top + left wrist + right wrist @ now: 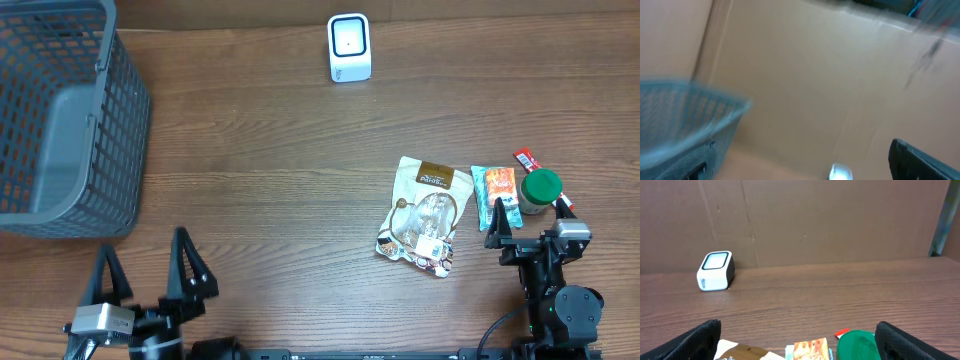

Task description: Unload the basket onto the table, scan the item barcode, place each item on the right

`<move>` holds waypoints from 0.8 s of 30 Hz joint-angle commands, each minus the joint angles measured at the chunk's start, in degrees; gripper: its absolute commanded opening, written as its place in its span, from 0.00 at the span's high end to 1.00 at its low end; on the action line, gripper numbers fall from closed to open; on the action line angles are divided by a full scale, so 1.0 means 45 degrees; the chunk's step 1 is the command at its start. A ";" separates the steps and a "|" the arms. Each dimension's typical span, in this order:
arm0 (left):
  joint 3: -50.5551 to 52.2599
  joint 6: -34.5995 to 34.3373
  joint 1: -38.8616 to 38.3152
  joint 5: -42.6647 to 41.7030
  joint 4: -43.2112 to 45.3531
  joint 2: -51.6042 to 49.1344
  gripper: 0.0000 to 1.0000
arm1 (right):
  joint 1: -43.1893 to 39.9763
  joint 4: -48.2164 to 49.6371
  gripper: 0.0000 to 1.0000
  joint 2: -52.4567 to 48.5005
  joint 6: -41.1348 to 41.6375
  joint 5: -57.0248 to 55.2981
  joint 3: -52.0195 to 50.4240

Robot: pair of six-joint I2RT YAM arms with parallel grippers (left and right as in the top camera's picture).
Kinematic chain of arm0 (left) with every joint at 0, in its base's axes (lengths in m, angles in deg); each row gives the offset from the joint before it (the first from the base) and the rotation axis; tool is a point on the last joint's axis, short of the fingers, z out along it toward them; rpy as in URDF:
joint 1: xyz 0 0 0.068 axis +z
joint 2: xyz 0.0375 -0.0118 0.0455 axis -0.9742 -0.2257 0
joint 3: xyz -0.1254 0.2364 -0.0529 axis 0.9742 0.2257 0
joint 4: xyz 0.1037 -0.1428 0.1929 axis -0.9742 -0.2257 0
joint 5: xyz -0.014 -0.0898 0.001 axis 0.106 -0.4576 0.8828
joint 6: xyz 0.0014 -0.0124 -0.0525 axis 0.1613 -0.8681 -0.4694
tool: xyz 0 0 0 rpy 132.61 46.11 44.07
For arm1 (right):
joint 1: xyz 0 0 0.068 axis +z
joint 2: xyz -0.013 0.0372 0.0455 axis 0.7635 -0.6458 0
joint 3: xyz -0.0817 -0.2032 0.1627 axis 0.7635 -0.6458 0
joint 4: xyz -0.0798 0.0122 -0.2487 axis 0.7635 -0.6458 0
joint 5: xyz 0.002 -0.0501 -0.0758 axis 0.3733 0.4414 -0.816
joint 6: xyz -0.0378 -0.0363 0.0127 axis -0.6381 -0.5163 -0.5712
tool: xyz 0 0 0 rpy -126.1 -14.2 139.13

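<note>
The white barcode scanner (349, 47) stands at the far middle of the table, its window facing up; the right wrist view shows the scanner (716, 270) far left. The items lie at the right: a brown-and-white snack bag (425, 215), an orange packet (496, 192), a green-lidded jar (541, 188) and a red stick (527, 160). My right gripper (530, 228) is open just in front of them, holding nothing. In its wrist view the right gripper (802, 347) frames the orange packet (810, 350) and the green lid (857, 344). My left gripper (147, 275) is open and empty at the near left.
A grey plastic basket (60, 120) fills the far left corner; it appears blurred in the left wrist view as the basket (685, 125). A brown cardboard wall (840, 220) backs the table. Two dark fingers show in the left wrist view.
</note>
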 commanded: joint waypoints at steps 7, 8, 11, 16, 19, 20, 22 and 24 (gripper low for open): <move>0.5396 -0.1773 -0.0136 -0.0699 0.8194 0.0180 0.00 | -0.0097 0.0049 0.00 0.0126 0.0049 -0.0107 -0.0131; 0.5877 -0.1991 -0.0136 -0.0699 0.8748 0.0180 0.00 | -0.0097 0.0049 0.00 0.0126 0.0049 -0.0107 -0.0131; 0.7014 -0.2327 -0.0136 -0.0646 0.9831 0.0180 0.00 | -0.0097 0.0049 0.00 0.0126 0.0044 -0.0107 -0.0131; 0.7932 -0.2322 -0.0136 -0.0602 0.9933 0.0180 0.00 | -0.0097 0.0049 0.00 0.0126 0.0049 -0.0107 -0.0131; 0.8320 -0.2317 -0.0136 -0.0588 0.9928 0.0180 0.00 | -0.0097 0.0049 0.00 0.0126 0.0049 -0.0107 -0.0131; 0.8456 -0.2312 -0.0136 -0.0559 0.9928 0.0180 0.00 | -0.0097 0.0049 0.00 0.0126 0.0049 -0.0107 -0.0131; 0.8646 -0.2254 -0.0136 -0.0559 0.9714 0.0180 0.00 | -0.0097 0.0044 0.00 0.0126 0.0044 -0.0107 -0.0131; 0.8636 -0.2142 -0.0141 -0.0544 0.8884 0.0180 0.00 | -0.0097 0.0044 0.00 0.0126 0.0049 -0.0107 -0.0131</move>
